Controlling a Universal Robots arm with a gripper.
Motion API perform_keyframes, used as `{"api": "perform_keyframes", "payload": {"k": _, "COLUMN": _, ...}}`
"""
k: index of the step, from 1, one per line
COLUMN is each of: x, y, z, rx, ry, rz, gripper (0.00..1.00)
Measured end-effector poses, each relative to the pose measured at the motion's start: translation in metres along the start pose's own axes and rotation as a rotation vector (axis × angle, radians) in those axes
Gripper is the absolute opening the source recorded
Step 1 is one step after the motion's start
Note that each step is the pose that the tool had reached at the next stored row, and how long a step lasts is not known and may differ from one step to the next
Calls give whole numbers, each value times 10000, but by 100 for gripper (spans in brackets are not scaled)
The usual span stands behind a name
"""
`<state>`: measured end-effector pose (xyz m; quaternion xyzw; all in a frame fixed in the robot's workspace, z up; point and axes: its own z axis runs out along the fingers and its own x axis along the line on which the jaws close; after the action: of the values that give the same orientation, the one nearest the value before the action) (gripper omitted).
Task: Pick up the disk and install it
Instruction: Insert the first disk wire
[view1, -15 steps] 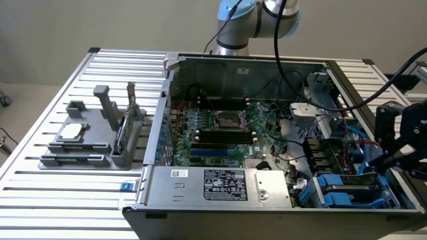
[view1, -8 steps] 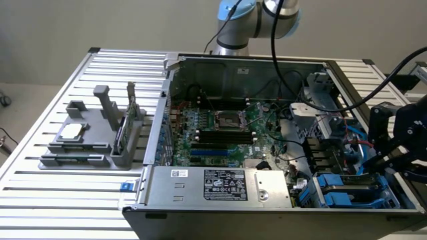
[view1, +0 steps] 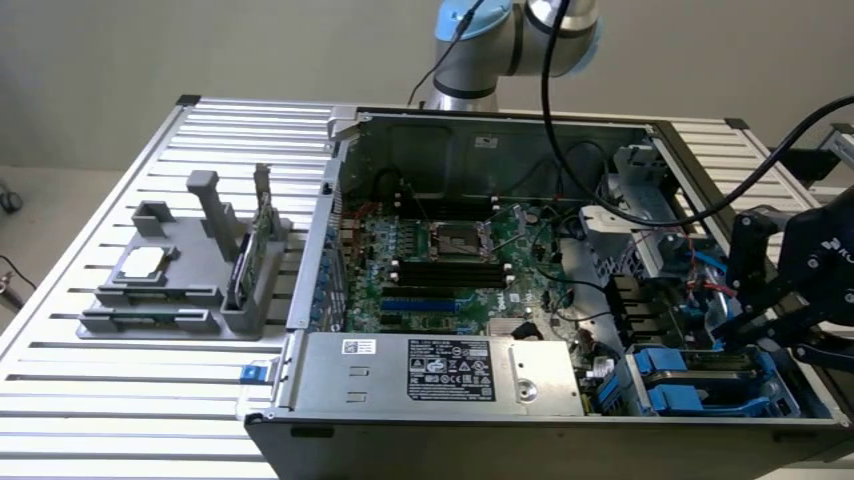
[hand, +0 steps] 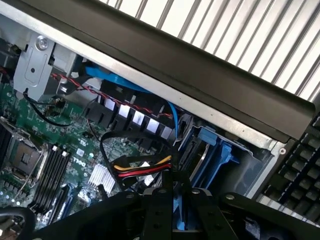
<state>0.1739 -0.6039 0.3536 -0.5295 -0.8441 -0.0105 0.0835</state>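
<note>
— What are we struggling to make out?
— We are seeing the gripper (view1: 763, 335) hanging over the corner of the case (view1: 467, 140) at the exterior view's right, cut off by the frame edge; we cannot tell what it is probably clamping.
— And the disk?
— We are finding the disk (hand: 202, 152) standing edge-on in the bay (hand: 250, 165), dull grey metal between glossy blue rails (hand: 217, 150); black cables (hand: 115, 145) are crossing beside it; the exterior view is adding the ribbed table (view1: 227, 130) and the boxy power supply (view1: 441, 370).

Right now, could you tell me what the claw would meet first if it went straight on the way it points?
Probably the blue drive bay in a corner of the case, straight ahead of the claw, though depth is unclear.
</note>
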Motion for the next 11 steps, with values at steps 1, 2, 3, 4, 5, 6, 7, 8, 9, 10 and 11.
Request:
{"api": "perform_keyframes", "payload": {"k": 1, "x": 3, "y": 1, "z": 1, "rx": 30, "ry": -41, "rz": 16, "gripper": 16}}
{"api": "perform_keyframes", "payload": {"k": 2, "x": 7, "y": 3, "z": 2, "rx": 47, "ry": -68, "rz": 31, "gripper": 16}}
{"api": "perform_keyframes", "payload": {"k": 3, "x": 9, "y": 5, "z": 2, "rx": 55, "ry": -83, "rz": 53, "gripper": 16}}
{"api": "perform_keyframes", "payload": {"k": 4, "x": 10, "y": 6, "z": 3, "rx": 61, "ry": -88, "rz": 82, "gripper": 16}}
{"api": "perform_keyframes", "payload": {"k": 5, "x": 11, "y": 6, "z": 6, "rx": 65, "ry": -90, "rz": 125, "gripper": 16}}
{"api": "perform_keyframes", "payload": {"k": 6, "x": 11, "y": 7, "z": 8, "rx": 70, "ry": -87, "rz": 171, "gripper": 16}}
{"api": "perform_keyframes", "payload": {"k": 7, "x": 12, "y": 8, "z": 10, "rx": 77, "ry": -87, "rz": 219, "gripper": 16}}
{"api": "perform_keyframes", "payload": {"k": 8, "x": 14, "y": 9, "z": 12, "rx": 87, "ry": -96, "rz": 256, "gripper": 16}}
{"api": "perform_keyframes", "payload": {"k": 9, "x": 17, "y": 11, "z": 14, "rx": 102, "ry": -127, "rz": 279, "gripper": 16}}
{"api": "perform_keyframes", "payload": {"k": 10, "x": 28, "y": 16, "z": 16, "rx": 126, "ry": -178, "rz": 288, "gripper": 16}}
{"api": "perform_keyframes", "payload": {"k": 11, "x": 46, "y": 26, "z": 20, "rx": 165, "ry": -262, "rz": 300, "gripper": 16}}
